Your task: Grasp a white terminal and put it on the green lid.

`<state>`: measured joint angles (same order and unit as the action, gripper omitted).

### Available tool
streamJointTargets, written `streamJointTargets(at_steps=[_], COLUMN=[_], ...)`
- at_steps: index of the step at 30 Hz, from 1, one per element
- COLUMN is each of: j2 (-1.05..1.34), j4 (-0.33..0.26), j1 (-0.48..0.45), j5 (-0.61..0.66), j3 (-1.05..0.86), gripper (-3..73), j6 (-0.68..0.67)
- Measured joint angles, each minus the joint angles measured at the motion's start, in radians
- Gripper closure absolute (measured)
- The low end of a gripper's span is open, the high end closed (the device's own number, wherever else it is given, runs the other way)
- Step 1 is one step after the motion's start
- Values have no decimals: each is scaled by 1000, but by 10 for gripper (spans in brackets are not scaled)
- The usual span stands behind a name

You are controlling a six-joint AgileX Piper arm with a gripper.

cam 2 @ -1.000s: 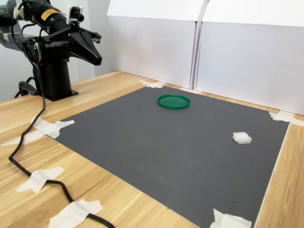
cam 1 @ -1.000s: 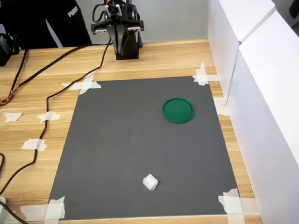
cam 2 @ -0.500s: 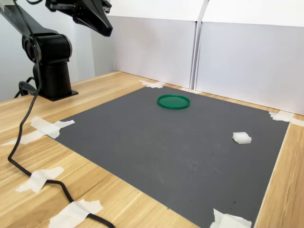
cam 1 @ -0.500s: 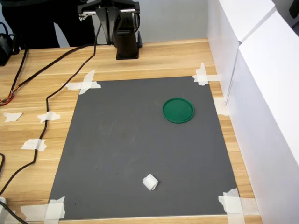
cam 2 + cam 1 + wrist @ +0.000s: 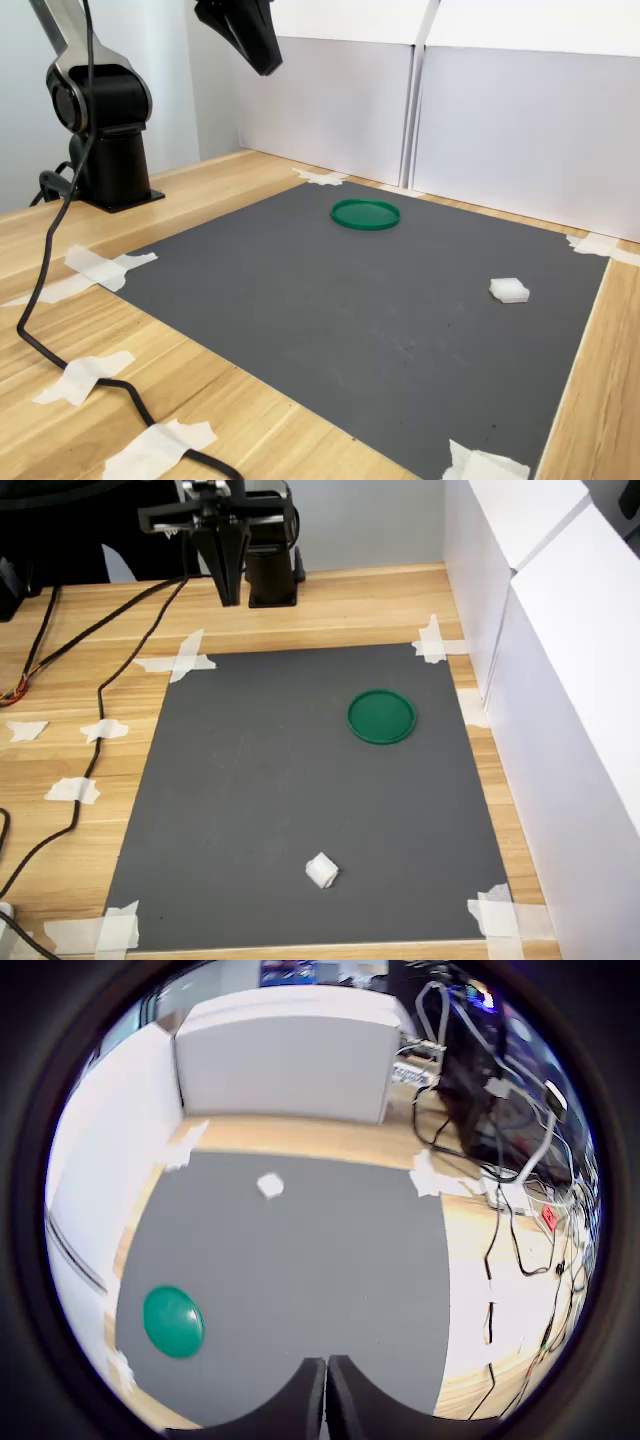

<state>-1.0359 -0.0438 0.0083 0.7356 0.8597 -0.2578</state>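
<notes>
Gripper [image 5: 266, 66] advanced over mat [image 5: 300, 290] edge

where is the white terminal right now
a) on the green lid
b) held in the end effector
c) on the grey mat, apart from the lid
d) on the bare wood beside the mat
c: the white terminal lies on the grey mat, well apart from the green lid, while the end effector hangs far off, near the arm's base.
</notes>
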Motion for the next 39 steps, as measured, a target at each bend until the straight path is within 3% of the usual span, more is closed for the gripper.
streamJointTargets(at_steps=[7,13,16,23,25,29,34,39], j2=[-185,-309,-368,-473,-499,-556,-641,-729], j4=[-53,-64,-71,-73,-76,-102,-154,-210], j1=[0,0,0,0,0,0,0,5], j5=[104,177,232,294,297,344,448,474], j3=[141,270,341,521,558,654,768,876], gripper=[711,678,589,127,39,-15,-20,-20], j6=[-248,-392,-426,-448,-448,-450,-461,-445])
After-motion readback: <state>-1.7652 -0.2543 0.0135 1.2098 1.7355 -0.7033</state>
